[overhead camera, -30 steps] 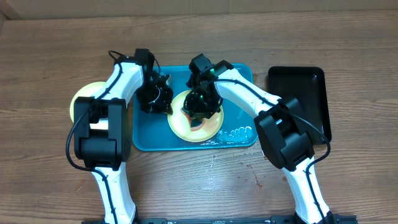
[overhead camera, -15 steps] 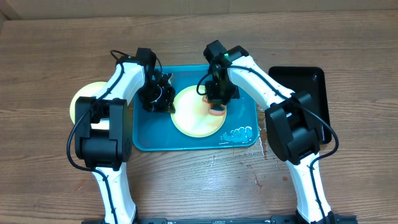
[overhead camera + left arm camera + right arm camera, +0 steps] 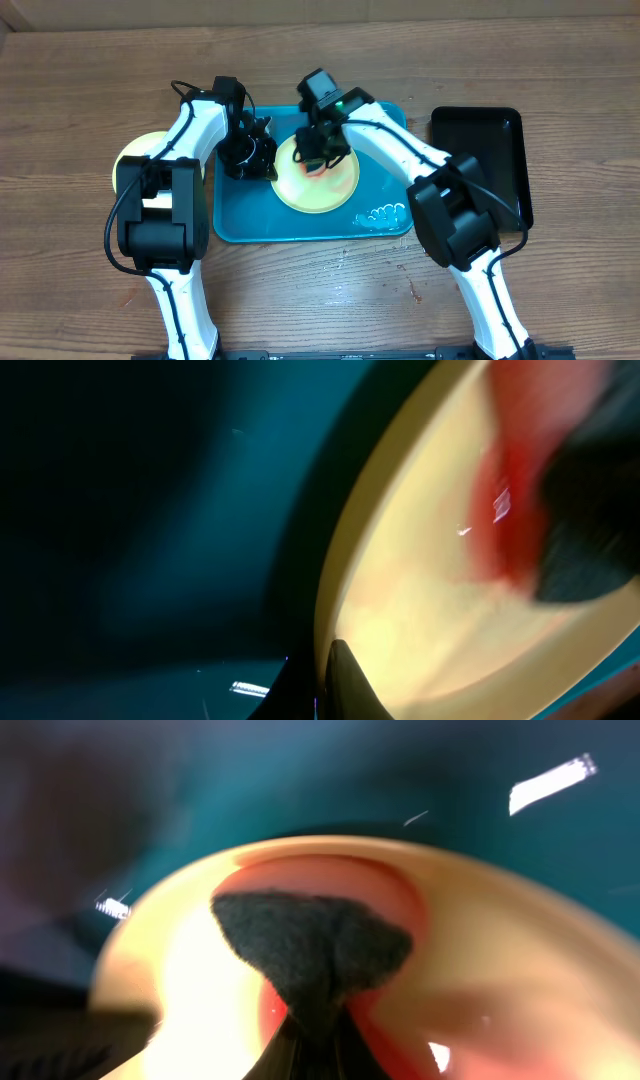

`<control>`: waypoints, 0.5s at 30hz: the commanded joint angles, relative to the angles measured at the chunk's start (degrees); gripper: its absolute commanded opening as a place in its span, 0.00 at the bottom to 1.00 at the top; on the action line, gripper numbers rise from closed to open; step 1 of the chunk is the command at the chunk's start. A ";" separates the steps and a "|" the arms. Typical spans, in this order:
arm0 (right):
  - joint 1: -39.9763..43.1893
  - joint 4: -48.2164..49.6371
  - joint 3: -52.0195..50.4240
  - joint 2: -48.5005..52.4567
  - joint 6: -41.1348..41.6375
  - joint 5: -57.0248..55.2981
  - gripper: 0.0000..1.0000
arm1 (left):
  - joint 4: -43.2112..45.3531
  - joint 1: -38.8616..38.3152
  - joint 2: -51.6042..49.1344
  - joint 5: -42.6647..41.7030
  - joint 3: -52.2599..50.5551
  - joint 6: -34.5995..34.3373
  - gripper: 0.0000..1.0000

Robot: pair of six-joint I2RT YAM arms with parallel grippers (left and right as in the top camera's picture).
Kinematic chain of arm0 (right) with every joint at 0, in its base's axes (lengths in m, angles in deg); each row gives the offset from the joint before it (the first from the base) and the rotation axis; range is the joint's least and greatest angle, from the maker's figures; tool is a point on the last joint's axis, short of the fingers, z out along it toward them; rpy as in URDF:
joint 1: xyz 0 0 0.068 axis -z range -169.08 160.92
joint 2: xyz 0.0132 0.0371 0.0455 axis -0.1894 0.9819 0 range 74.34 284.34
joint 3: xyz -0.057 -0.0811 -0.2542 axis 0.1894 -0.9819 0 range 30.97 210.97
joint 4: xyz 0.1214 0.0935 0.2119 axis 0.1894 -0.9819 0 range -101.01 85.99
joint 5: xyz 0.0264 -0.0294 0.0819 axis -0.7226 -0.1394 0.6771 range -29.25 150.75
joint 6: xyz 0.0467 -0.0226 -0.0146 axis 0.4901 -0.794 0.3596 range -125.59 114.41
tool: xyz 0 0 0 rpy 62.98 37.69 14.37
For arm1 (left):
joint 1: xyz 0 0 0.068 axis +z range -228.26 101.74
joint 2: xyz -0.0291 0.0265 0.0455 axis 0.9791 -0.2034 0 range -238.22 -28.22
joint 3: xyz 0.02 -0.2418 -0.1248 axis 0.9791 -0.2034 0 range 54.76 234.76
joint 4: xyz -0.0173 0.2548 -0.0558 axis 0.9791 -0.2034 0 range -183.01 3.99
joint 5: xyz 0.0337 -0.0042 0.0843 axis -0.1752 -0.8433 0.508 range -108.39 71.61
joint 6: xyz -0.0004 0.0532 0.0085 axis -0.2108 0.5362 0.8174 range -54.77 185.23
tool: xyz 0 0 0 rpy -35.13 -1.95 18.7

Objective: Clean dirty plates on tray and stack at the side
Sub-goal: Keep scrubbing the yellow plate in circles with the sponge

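Observation:
A pale yellow-green plate (image 3: 325, 185) lies on the turquoise tray (image 3: 235, 215). My left gripper (image 3: 265, 163) is shut on the plate's left rim; in the left wrist view its fingers (image 3: 335, 685) pinch the rim of the plate (image 3: 420, 600). My right gripper (image 3: 318, 152) is shut on a dark and red sponge (image 3: 310, 945) and presses it onto the plate's far left part. The sponge also shows in the left wrist view (image 3: 505, 510). A second yellow-green plate (image 3: 133, 165) lies on the table left of the tray. The light blue plate is out of view.
A black tray (image 3: 480, 165) stands right of the turquoise tray. A patch of foam or water drops (image 3: 385, 213) sits in the turquoise tray's near right corner. Both arms cross over the tray's far half.
My right gripper swept the sponge right across the plate, then back to its far left part. The left gripper has kept its hold on the rim.

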 commanded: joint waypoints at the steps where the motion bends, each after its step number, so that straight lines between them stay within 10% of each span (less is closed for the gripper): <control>1: -2.73 -0.39 -0.52 1.84 0.02 3.63 0.04 | 0.11 -0.22 1.01 -1.25 -0.24 0.68 0.04; 15: 1.22 -15.21 -0.52 1.77 -0.20 4.55 0.04 | 0.28 -0.22 1.01 -1.25 -0.24 0.44 0.04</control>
